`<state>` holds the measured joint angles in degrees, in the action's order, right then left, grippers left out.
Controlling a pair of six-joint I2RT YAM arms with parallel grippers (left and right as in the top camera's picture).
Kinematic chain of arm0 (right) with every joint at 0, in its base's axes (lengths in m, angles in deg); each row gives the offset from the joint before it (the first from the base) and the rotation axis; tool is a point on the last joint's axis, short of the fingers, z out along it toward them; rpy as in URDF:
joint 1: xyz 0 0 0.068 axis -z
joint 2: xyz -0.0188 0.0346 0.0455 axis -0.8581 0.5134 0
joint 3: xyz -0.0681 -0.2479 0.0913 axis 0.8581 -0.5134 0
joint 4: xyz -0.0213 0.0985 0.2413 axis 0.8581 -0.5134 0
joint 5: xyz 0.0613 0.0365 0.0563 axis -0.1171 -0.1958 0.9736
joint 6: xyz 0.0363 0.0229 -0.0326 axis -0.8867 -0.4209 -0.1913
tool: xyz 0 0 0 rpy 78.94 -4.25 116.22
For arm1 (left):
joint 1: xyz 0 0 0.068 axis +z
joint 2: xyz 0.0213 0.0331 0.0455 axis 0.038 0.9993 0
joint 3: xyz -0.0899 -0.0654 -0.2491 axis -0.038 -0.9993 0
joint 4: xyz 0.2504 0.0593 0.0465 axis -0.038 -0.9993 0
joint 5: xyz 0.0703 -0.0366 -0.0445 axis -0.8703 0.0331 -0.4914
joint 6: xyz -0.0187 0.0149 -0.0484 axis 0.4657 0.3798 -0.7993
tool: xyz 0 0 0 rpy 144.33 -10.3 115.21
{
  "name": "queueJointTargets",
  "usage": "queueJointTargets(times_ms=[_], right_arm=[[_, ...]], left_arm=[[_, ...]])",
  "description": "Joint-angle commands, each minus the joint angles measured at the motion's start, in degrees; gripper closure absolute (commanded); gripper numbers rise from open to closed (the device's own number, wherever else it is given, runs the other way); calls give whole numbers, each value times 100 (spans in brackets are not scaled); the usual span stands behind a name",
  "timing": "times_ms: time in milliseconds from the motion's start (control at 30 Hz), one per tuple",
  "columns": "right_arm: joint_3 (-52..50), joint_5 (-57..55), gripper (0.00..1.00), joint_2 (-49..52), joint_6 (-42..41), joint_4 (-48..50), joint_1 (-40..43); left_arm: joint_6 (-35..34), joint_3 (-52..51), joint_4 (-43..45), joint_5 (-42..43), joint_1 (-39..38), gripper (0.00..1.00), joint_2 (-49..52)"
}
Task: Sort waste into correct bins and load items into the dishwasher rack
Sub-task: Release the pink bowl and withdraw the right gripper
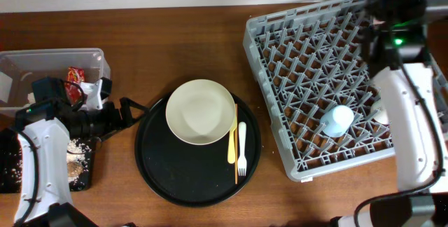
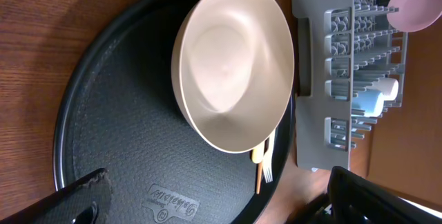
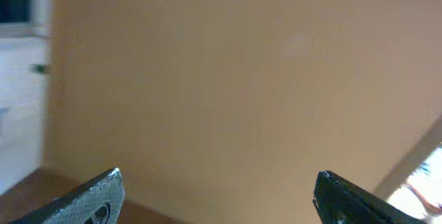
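Left wrist view, starting close: the left tool (image 2: 217, 189) hangs at the near edge of the round black tray (image 2: 110, 113), which lies on the brown counter (image 2: 27, 16). On the far side of that tray sits the large cream plate (image 2: 235, 65). The thin yellow utensil (image 1: 232, 139) and the white fork (image 1: 241, 148) lie side by side right next to the plate, on the side toward the rack. Farther on is the grey dishwasher rack (image 2: 311, 79). The light blue cup (image 2: 369, 101) and the small cream cup (image 2: 390, 88) sit close together in it, and the pink bowl (image 2: 414, 6) is deeper in.

I think the plate is the next thing to load. To do it well, the tool should come in low and pinch the plate by its rim on the side away from the fork. It should lift straight up so the two thin things do not get bumped. Then it should stand the plate between the pegs in a free row, away from the cups.

The left tool is spread wide, with one of its fingers (image 2: 76, 203) at each bottom corner. It holds nothing and touches nothing. The right tool (image 3: 219, 182) is spread wide too, with nothing between its fingers. Its camera sees mostly a plain wall. From overhead, that arm is up over the far corner of the rack.
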<state>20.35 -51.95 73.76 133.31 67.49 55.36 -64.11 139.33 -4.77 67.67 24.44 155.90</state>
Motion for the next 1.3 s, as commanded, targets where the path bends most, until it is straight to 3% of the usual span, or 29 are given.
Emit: queueJointTargets(times_ms=[0, 267, 333, 467, 567, 633, 700, 767, 833, 1000, 1067, 1167, 1267], right_arm=[[31, -122, 1, 4, -1440, -173, -754], [31, -365, 1, 39, -1657, -264, -1480], [31, 94, 1, 4, -1016, -446, -1703], [33, 385, 1, -55, -901, -680, -1880], [33, 1123, 1, -160, -1130, -2020, -1950], [140, 2828, 1, -673, -3254, -4323, -1912], [326, 5031, 1, -1014, -4850, -5608, -1381], [345, 6507, 1, -1086, -5327, -6131, -518], [345, 6701, 1, -909, -5480, -6585, 87], [343, 6863, 1, -437, -5316, -7097, 1255], [339, 6885, 12, -271, -5195, -6905, 1698], [339, 7965, 15, 549, -3893, -6638, 2135], [339, 8024, 18, 1495, -3727, -6164, 2218]], left_arm=[[15, 76, -4, 20, 31, 1, 17], [15, 76, -4, 20, 31, 1, 17], [15, 76, -4, 20, 31, 1, 17], [15, 76, -4, 20, 31, 0, 17], [15, 76, -4, 20, 31, 0, 17], [15, 76, -4, 20, 31, 0, 17], [15, 76, -4, 20, 31, 1, 17], [15, 76, -4, 20, 31, 1, 17], [15, 76, -4, 20, 31, 0, 17], [15, 76, -4, 20, 31, 1, 17], [15, 76, -4, 20, 31, 0, 17], [15, 76, -4, 20, 31, 1, 17], [15, 76, -4, 20, 31, 1, 17]])
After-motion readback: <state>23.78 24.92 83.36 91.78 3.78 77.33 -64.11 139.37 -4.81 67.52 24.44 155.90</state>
